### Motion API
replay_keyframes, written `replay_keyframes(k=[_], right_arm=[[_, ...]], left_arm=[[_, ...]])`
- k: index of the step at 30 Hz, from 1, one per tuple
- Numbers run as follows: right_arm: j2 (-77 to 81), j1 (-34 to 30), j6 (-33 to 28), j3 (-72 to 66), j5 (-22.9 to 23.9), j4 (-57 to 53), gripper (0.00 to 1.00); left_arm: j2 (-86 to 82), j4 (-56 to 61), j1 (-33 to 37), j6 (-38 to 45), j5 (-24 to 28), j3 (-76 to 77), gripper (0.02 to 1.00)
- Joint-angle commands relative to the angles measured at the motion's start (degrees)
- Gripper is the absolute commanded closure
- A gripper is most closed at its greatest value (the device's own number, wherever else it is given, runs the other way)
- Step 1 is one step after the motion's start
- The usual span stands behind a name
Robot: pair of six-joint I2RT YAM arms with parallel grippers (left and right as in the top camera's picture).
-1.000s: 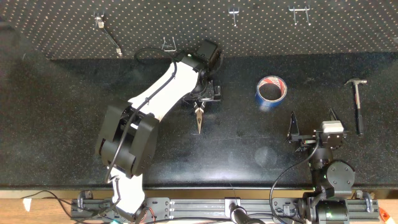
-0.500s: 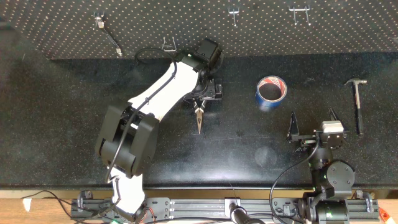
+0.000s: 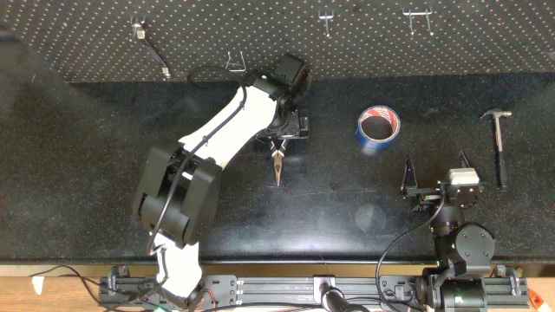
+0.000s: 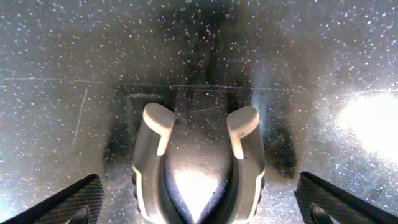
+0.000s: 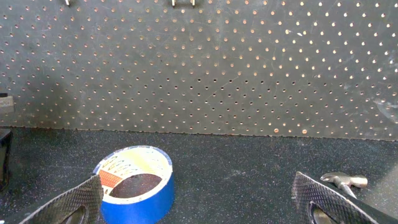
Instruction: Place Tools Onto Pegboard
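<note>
Pale-handled pliers (image 4: 152, 162) unmoved, left fingers (image 4: 68, 200) still spread beside them

soft overhead light; a hot glare patch on the worktop (image 4: 367, 118), dark shadow around the pliers (image 4: 152, 143).

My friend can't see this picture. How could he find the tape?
Start at the pegboard behind the black table. In front of it, right of middle, lies the tape roll. It alone is round and blue; the hammer farther right is long and thin.
</note>
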Motion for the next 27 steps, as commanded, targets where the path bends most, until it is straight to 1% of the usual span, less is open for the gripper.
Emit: replay_keyframes(k=[1,27], right_arm=[[-0.6,0.3,-0.6,-0.2,0.5,-0.2,0.005],[-0.4,0.3,-0.6,-0.2,0.5,-0.2,0.005]], left_arm=[[1.1,0.1,0.3,-0.5,-1.3,-0.2,0.023],[1.4,1.5,0.4,-0.5,-1.3,-0.2,0.023]])
